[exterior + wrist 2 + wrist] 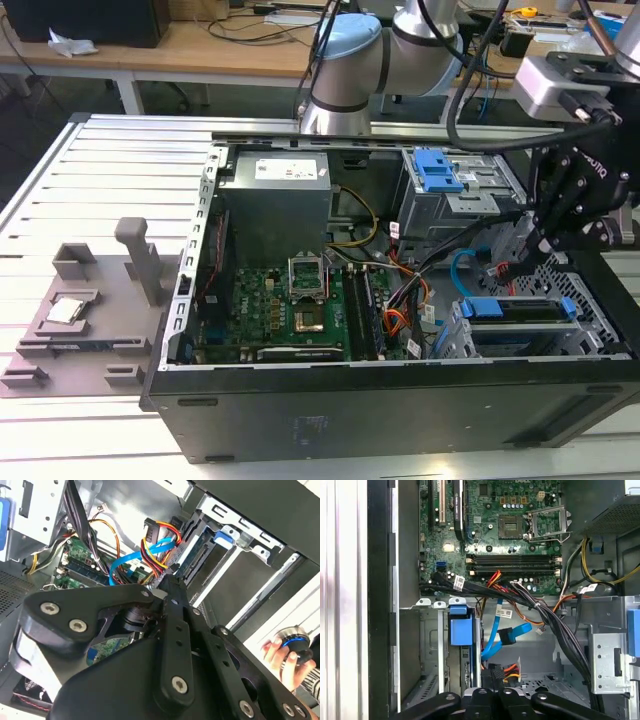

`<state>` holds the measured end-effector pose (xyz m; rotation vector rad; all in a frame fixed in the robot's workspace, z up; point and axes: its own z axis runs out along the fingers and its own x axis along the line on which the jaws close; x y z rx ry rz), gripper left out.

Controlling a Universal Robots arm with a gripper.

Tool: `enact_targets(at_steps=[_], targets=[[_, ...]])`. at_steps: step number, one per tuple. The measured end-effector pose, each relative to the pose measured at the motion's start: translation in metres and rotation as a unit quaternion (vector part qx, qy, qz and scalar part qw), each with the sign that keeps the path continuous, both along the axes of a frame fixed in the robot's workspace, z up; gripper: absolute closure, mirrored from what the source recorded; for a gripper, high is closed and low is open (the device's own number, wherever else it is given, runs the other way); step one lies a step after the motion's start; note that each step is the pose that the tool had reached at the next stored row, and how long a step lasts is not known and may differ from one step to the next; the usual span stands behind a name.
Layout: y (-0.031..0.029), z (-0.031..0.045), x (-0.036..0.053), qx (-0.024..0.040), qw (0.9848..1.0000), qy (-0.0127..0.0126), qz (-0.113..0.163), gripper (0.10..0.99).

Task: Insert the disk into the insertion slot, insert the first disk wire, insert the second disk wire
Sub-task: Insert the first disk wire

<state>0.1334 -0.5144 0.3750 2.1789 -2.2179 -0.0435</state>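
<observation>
disk (pixel 517 309) sits in insertion slot (pixel 452 340), end effector (pixel 492 671) pinched closed on first disk wire (pixel 513 670).

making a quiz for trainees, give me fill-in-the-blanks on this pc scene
1. The disk sits in a ___ carrier frame.
2. The insertion slot holds the ___.
3. The second disk wire bends in a ___.
4. The gripper is nearest the first disk wire, coloured ___-red.
Missing: blue, disk, loop, orange.

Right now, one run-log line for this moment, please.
disk in insertion slot | gripper jaws shut on first disk wire | second disk wire not held
</observation>
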Motion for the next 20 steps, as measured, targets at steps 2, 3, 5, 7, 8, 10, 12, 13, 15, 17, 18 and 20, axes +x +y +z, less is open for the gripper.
enact_targets(at_steps=[2, 3, 5, 7, 8, 10, 12, 13, 15, 17, 18, 20], targets=[[0.0000, 0.0000, 0.0000, -0.0001, 1.0000, 0.0000, 0.000, 0.980], [0.0000, -0.0001, 0.0000, 0.0000, 1.0000, 0.0000, 0.000, 0.980], [0.0000, -0.0001, 0.0000, -0.0001, 1.0000, 0.0000, 0.000, 0.973], [0.0000, -0.0002, 0.0000, -0.0001, 1.0000, 0.0000, 0.000, 0.851], [0.0000, -0.0003, 0.0000, -0.0001, 1.0000, 0.0000, 0.000, 0.784], [0.0011, -0.0018, -0.0005, 0.0000, 1.0000, 0.0000, -0.001, 0.784], [0.0036, -0.0049, -0.0014, 0.0000, 1.0000, 0.0000, -0.009, 0.784], [0.0044, -0.0058, -0.0014, -0.0001, 0.9999, 0.0000, -0.011, 0.784], [0.0060, -0.0078, -0.0015, 0.0000, 0.9999, 0.0000, -0.014, 0.784], [0.0064, -0.0103, -0.0015, 0.0000, 0.9999, 0.0000, -0.017, 0.784], [0.0064, -0.0120, -0.0015, -0.0005, 0.9999, 0.0000, -0.017, 0.784], [0.0064, -0.0165, -0.0015, -0.0026, 0.9998, 0.0000, -0.018, 0.784]])
